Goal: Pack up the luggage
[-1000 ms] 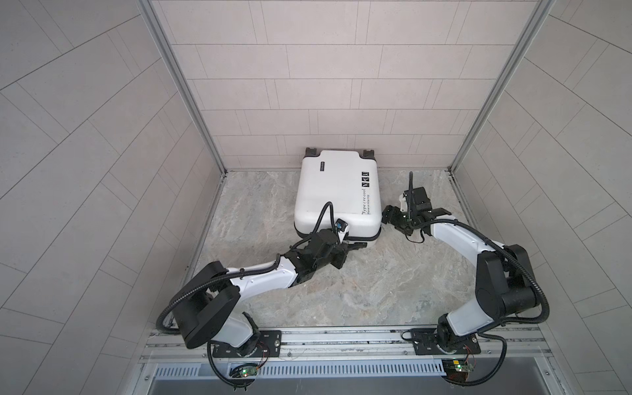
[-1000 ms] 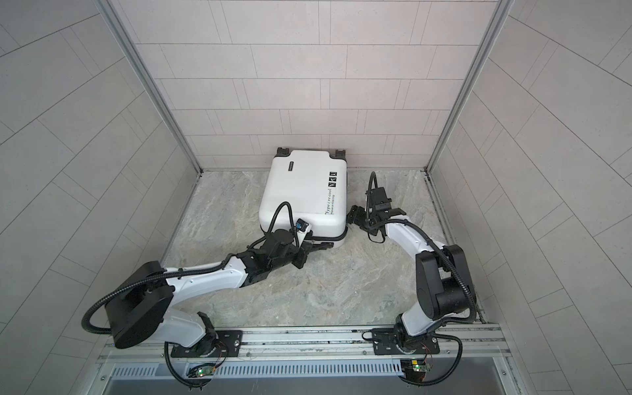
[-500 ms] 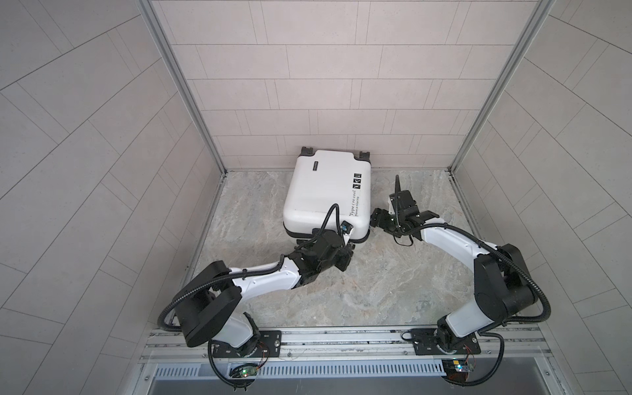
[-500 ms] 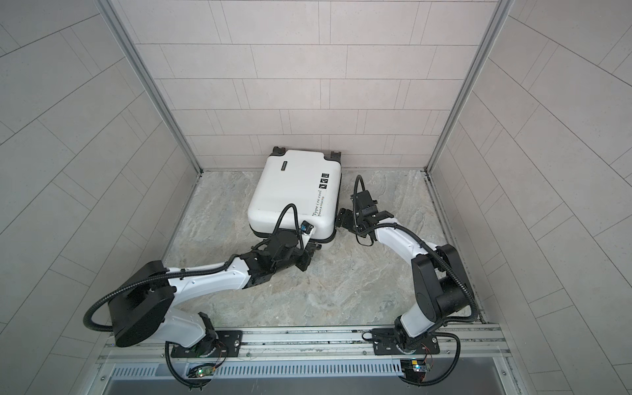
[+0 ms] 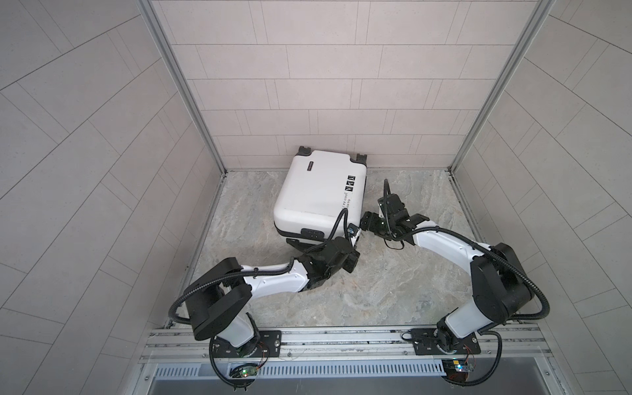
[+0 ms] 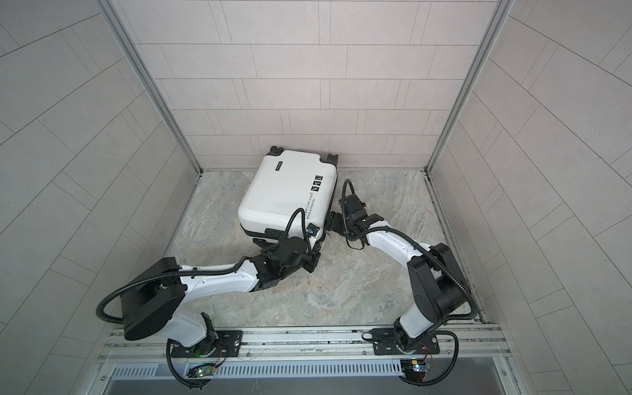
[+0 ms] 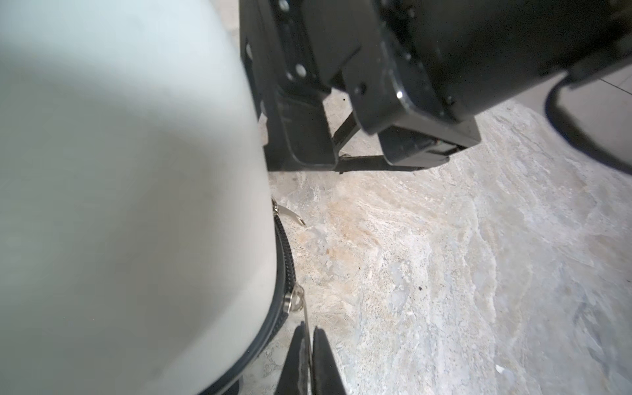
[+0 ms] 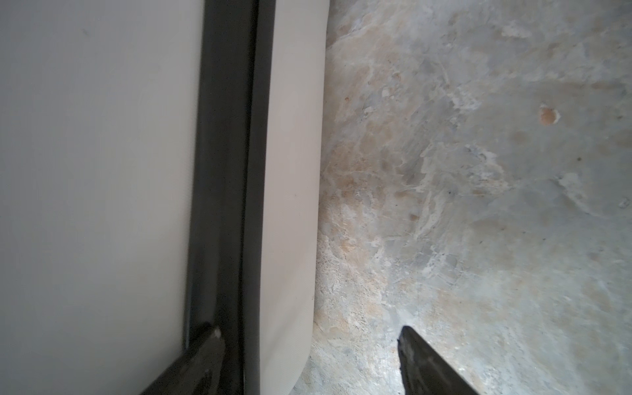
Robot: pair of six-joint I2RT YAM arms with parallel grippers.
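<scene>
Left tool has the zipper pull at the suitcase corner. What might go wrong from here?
1. The left tool pinches only the tip of the thin zipper pull; a tug may slip it out.
2. The right tool stands open astride the edge of the luggage, not clamping it, so it may slide rather than the zipper run.
3. Both tools crowd one corner; they may collide.

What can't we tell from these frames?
Suitcase contents: it's closed, both top views.
Left gripper tips: covered by its own wrist in top views; left wrist view shows zipper pull pinched.
How far it's zipped: left wrist view, blurred suitcase hides the rest.
Right gripper contact with zipper band: right wrist view, unclear.
</scene>
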